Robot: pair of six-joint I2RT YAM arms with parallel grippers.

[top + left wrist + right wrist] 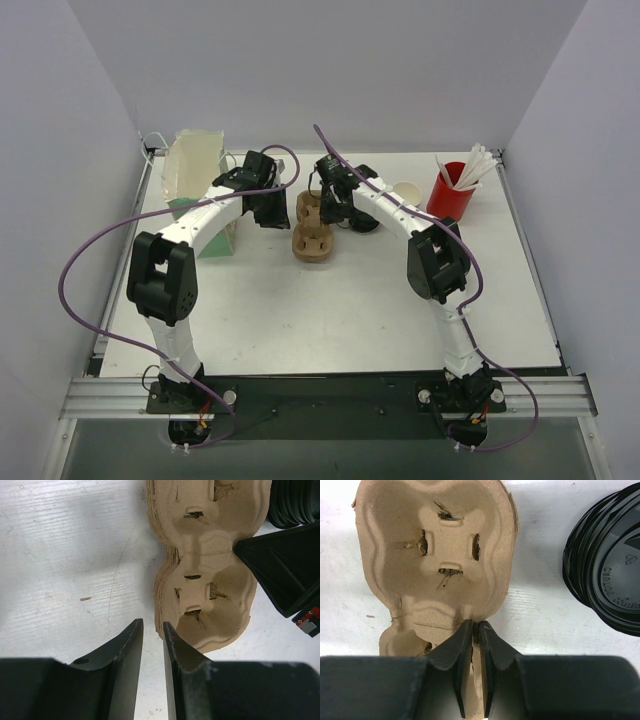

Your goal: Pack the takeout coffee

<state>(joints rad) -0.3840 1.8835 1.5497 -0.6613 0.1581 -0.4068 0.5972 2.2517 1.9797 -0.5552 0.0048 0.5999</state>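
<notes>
Kraft paper under a round black plastic lid suggests the takeout coffee is light, crushable and slick on top, so it is best taken gently round the wall, below the lid. No view shows it. Slightly parted and empty, the left gripper (152, 626) stands just left of the stack of brown moulded-pulp cup carriers (205, 580). The right gripper (475, 625) is clenched on its right waist rim.

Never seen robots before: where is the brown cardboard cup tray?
Overhead view: the cup tray lies near the middle of the table, left of the red cup, the right arm's jaws pinching its waist.
</notes>
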